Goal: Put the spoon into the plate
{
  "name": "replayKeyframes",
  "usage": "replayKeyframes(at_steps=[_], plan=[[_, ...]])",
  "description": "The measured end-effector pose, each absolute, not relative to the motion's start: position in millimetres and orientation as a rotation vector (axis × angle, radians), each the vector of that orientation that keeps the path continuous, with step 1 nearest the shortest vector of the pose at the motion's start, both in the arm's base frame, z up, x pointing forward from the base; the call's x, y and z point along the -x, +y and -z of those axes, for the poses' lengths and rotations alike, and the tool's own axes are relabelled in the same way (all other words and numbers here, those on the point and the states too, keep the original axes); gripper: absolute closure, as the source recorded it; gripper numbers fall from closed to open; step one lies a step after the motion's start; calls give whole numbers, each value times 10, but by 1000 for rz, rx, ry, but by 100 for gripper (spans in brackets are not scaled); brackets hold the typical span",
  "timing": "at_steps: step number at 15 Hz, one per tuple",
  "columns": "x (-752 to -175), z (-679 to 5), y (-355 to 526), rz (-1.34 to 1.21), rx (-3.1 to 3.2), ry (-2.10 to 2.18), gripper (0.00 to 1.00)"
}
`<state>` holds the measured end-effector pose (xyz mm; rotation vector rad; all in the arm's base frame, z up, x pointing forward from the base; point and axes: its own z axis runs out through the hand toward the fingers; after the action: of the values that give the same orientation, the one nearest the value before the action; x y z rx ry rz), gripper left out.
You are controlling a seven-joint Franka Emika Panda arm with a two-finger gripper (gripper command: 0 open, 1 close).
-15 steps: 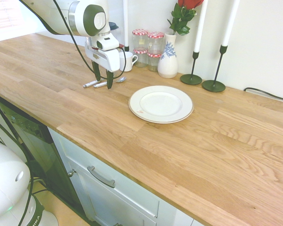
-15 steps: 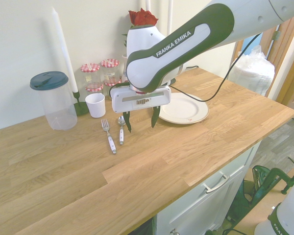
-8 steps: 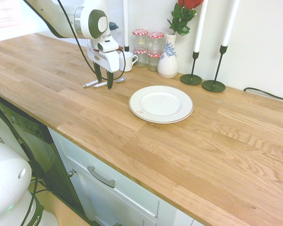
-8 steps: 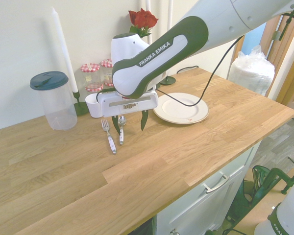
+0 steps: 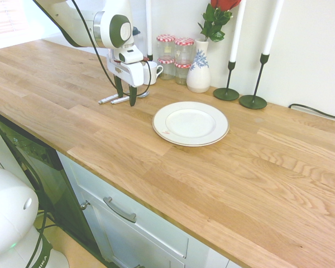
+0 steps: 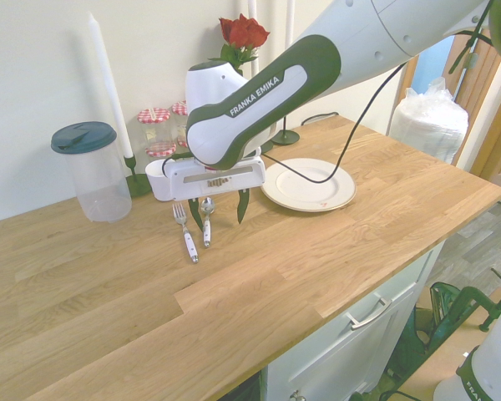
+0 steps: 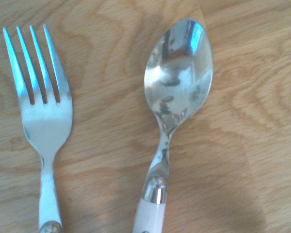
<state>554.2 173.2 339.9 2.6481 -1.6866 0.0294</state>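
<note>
1. Silvery four-tined fork, white handle (image 6: 190,244): on the pale wooden counter (image 6: 134,292), beside the spoon, apart from it; the neighbour to avoid.
2. Small spoon, silvery oval bowl, white handle (image 6: 206,235): flat on the counter, outside the plate. In the second exterior view it shows within the span of the fingers, nearer the fork-side one. Long axis: handle toward the counter's front edge, bowl toward the wall, roughly crosswise to the line joining the fingertips; a pinch across the handle looks suitable, with slight centring and a descent.
3. Two-finger gripper, dark fingers (image 6: 224,223): spread wide, holding nothing, pointing down; exact clearance cannot be told.
4. Round white dinner plate, brownish-gold edge line (image 6: 307,195): on the side away from the fork.
</note>
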Motion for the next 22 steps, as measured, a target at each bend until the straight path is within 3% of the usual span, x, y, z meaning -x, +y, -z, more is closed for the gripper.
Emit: replayKeyframes(at_steps=[22], plan=[[-5563,-3322,1873,-26,-2670,-1663,100]])
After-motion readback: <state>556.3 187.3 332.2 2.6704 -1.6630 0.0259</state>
